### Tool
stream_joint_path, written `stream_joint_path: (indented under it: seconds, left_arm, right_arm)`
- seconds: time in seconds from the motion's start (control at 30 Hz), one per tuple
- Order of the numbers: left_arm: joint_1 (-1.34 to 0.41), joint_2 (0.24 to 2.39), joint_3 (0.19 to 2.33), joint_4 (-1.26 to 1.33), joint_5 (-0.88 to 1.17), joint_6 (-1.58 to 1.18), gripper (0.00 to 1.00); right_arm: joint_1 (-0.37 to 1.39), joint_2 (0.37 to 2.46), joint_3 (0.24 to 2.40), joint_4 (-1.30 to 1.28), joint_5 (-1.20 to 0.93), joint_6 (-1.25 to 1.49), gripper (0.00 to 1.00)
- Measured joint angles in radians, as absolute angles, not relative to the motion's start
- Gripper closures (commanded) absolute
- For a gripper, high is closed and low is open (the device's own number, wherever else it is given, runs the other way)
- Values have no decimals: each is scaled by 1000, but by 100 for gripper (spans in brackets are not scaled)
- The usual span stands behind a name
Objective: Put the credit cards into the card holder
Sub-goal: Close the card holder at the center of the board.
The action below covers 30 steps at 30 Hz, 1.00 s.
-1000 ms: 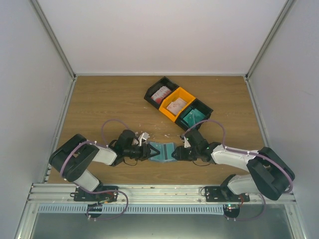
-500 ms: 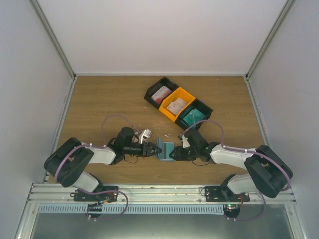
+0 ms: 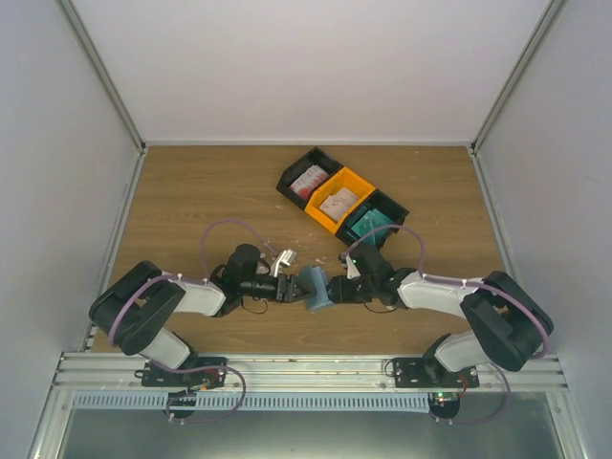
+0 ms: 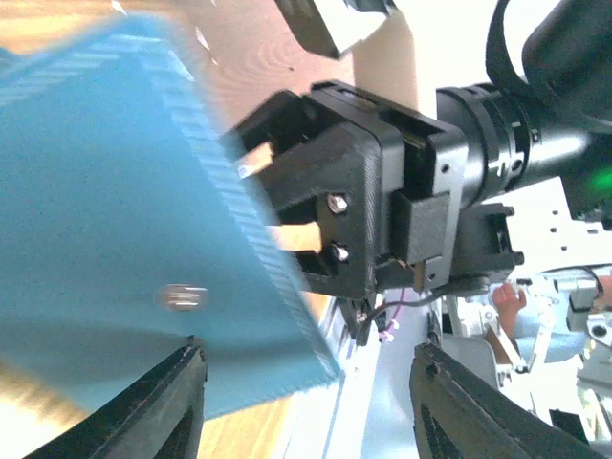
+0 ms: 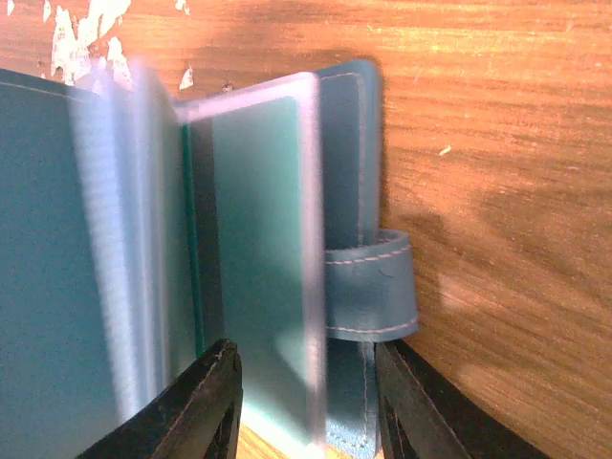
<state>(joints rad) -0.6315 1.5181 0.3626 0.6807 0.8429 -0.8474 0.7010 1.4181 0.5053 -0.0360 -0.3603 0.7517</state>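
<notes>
The blue-teal card holder stands half folded on the wood between both grippers. My right gripper meets it from the right. In the right wrist view its fingers straddle the cover with the strap loop and a clear sleeve over teal-green, part open around them. My left gripper is at its left, jaws wide open; the holder's blue outer cover fills the space by the left finger. Credit cards lie in bins: red-and-white, whitish, teal.
Three joined bins, black, orange and black, sit diagonally behind the grippers. White scraps lie on the wood beside the holder. White walls enclose the table; a metal rail runs along the near edge.
The holder lay open flat a second ago; its halves have swung up and together. Both grippers have moved inward toward each other, the left one still against the cover.
</notes>
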Motion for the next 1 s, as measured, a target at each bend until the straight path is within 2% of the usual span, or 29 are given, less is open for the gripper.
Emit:
stream_joint_path:
  seconds: [0.23,0.4,0.67,0.8,0.9,1.0]
  left_arm:
    - [-659,1552,385,700,867,-836,39]
    - [-659,1591,391,714,859,-836,53]
    - [-659,1587,389,732,803,-817,61]
    - [-660,1567,389,695,764,-792,70]
    - [-660,1561,390,675,742,-780,71]
    - [-660,1563,397,658,731,-769,73]
  right_arm:
    - [701,1423,507,-27,-354,752,60]
    - [701,1385,507,-68,-290,749,60]
    - [701,1214,546,-153,-176,678,59]
    - [701,1228,577,-178,-126,645,68]
    - [701,1268,585,-190,-106,635,77]
    - [700,1309,593,-203,-89,626,80]
